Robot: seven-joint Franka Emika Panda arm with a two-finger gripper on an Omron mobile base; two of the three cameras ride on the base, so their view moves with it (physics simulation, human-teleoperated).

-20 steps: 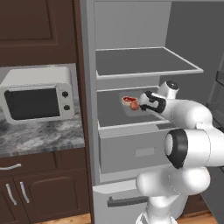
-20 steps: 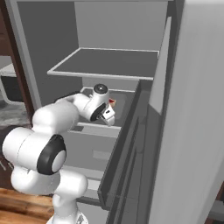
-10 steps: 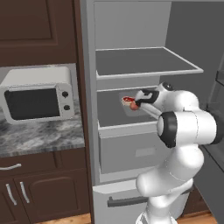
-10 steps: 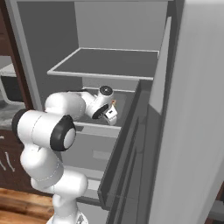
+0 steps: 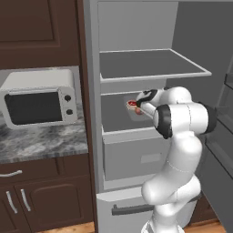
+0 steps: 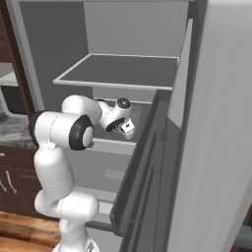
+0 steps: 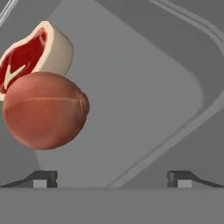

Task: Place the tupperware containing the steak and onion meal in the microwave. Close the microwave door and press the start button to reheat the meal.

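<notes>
Inside an open refrigerator (image 5: 136, 27), a shallow pale grey tupperware (image 7: 144, 100) lies on the middle shelf (image 5: 116, 119), holding a red steak (image 7: 30, 52) with a pale edge and a round reddish-brown onion (image 7: 43, 110); in the hand view the onion sits at about 9 o'clock in the tray, touching and partly covering the steak, which lies toward 10 o'clock, while the rest of the tray floor is bare. The white arm reaches onto that shelf, its gripper (image 7: 112, 177) hovering just over the tray's near rim, and the two dark fingers (image 7: 43, 177) stand wide apart with nothing between them, clear of both the food and the tray. From the left base view the steak (image 5: 132, 104) peeks out just at 9 o'clock of the robot's wrist, which hides most of the tray. An upper shelf (image 5: 150, 63) sits above the arm and a closed grey drawer (image 5: 136, 154) below it. The refrigerator door (image 6: 206, 128) stands open at 3 o'clock of the arm. At 9 o'clock, well apart, a white countertop microwave (image 5: 38, 100) rests on a marbled grey worktop (image 5: 41, 143) above brown cabinets (image 5: 45, 200).
</notes>
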